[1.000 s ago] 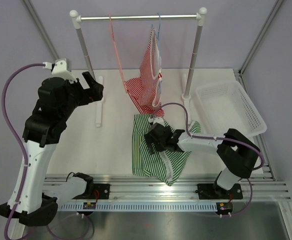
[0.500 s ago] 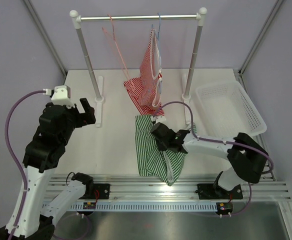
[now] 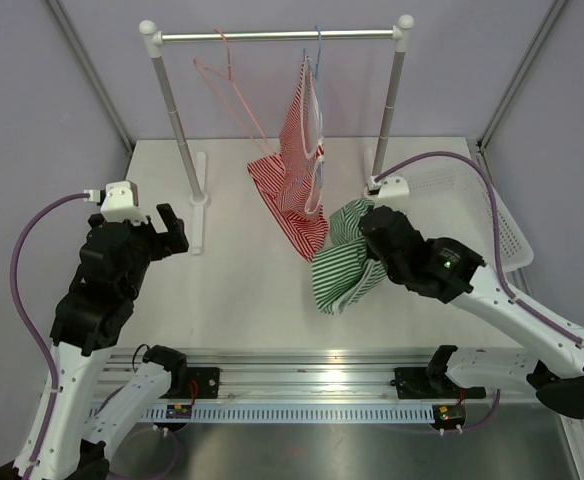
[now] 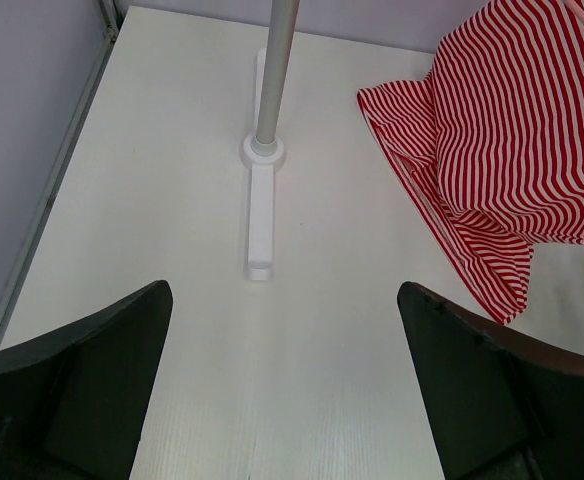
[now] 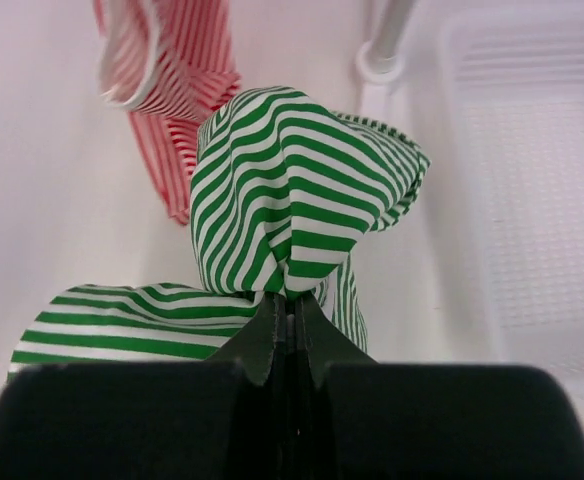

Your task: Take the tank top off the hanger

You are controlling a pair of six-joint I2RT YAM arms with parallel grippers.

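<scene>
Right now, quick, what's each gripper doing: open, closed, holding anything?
Left gripper: open, holding nothing.
Right gripper: shut on the green striped garment, which it pinches in a bunch.

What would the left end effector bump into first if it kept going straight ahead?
Probably the clothes rack's left upright pole. The open left end effector points nearly level toward it, though depth is hard to judge.
</scene>
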